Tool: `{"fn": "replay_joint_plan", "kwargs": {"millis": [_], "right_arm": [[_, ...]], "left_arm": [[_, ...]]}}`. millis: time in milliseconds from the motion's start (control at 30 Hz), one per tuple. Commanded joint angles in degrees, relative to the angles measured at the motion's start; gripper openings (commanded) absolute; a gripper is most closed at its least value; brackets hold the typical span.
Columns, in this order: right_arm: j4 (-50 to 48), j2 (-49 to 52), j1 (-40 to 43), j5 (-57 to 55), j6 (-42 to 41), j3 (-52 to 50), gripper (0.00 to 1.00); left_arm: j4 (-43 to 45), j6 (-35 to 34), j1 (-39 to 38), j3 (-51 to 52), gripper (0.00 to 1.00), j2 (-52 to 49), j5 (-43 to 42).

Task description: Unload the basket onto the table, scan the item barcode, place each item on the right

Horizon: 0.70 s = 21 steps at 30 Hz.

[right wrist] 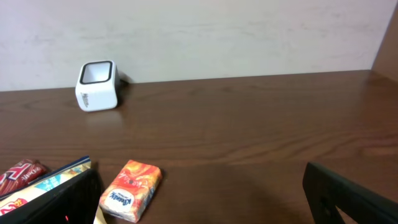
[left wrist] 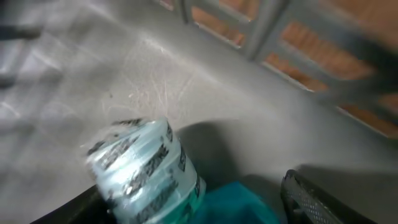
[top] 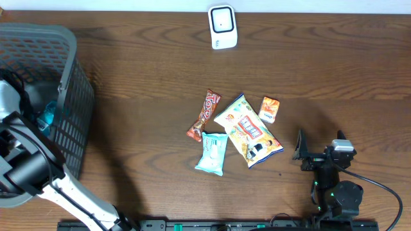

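Though blur hides whether the left claw [left wrist: 186, 206] grips it, the packet [left wrist: 142, 173] points lengthwise away — up-left.

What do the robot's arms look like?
The left arm is white with black joints. The right arm is black, with tiny green lights and a black cable curving away. Its gripper fingers are flat and black.

Overhead straight down; left wrist inside basket [left wrist: 186, 68]; right wrist low, facing scanner [right wrist: 97, 85].
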State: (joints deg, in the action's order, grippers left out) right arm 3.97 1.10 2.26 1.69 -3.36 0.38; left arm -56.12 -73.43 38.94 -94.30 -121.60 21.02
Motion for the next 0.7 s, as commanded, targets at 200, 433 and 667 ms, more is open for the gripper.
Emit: {"fn": "replay_joint_plan", "kwargs": {"millis": [200,433,667], "right_arm": [[0.15,0.02,-0.59,-0.04,0.66,-0.07,0.99],[0.15,0.02,-0.59,-0.04,0.66,-0.07,0.99],[0.17,0.02,-0.59,-0.07,0.66,-0.07,0.99]], "left_arm": [[-0.35,1.88,0.04,-1.25,0.53,17.51,0.39],[-0.35,1.88,0.04,-1.25,0.53,27.78,0.39],[-0.35,1.9,0.04,-1.25,0.54,34.42,0.42]]}}
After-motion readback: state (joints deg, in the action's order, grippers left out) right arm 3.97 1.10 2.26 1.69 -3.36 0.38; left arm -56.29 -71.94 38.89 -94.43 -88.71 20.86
